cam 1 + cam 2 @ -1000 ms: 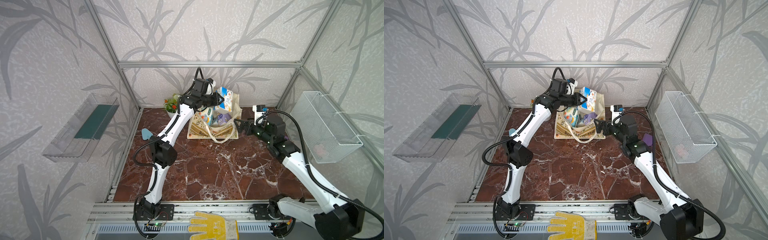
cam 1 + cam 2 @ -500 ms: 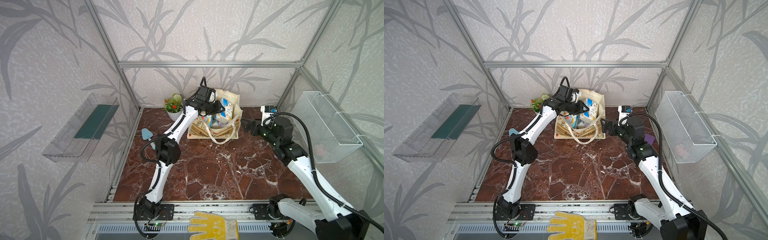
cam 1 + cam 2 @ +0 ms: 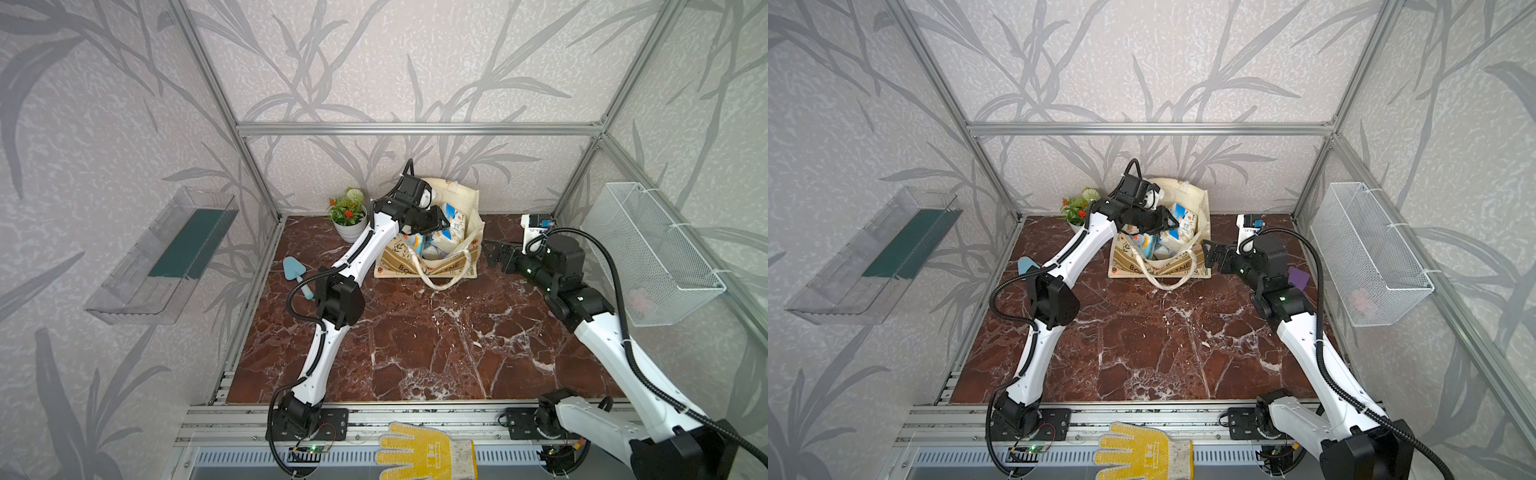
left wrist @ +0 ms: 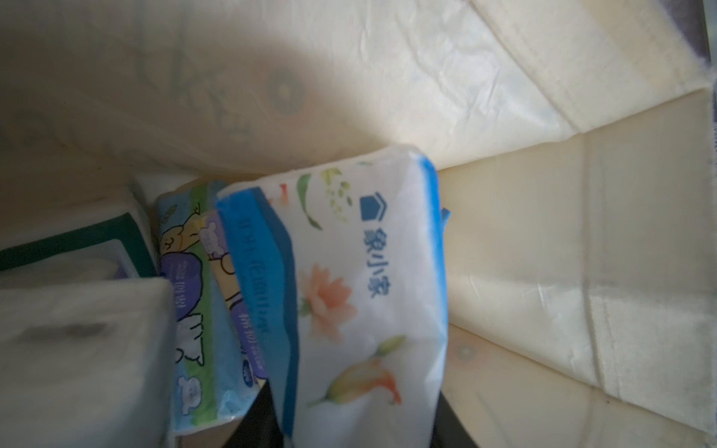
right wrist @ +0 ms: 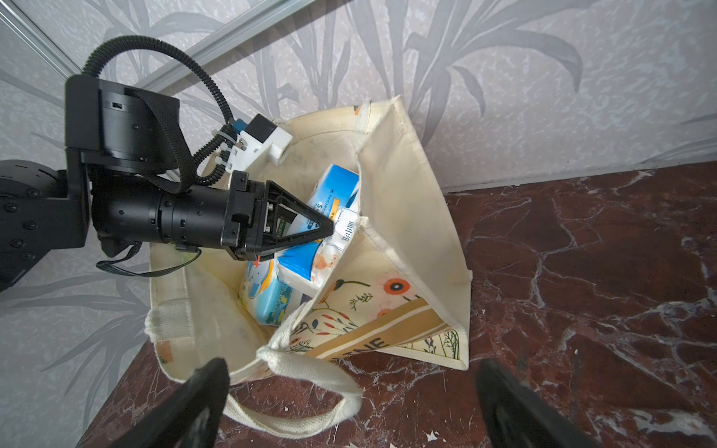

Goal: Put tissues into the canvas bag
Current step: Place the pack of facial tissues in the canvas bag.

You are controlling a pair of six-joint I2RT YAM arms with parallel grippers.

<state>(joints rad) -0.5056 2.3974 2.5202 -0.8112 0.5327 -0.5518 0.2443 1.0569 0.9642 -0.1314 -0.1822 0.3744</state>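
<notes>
Blue-and-white pack (image 4: 349, 294) is down inside the bag (image 3: 467, 197) now. A second ago the left pincer (image 5: 329, 229) held it up above the bag's mouth. Now the pincer has dipped in with it. The pack sits between the pincer's fingers, but I cannot tell if they squeeze it or have begun to let go. Other packs (image 5: 267, 294) lie in the bag too. The right pincer (image 3: 1206, 254) waits beside the bag, wide open, holding nothing. Next job, I think: let go and pull out.
</notes>
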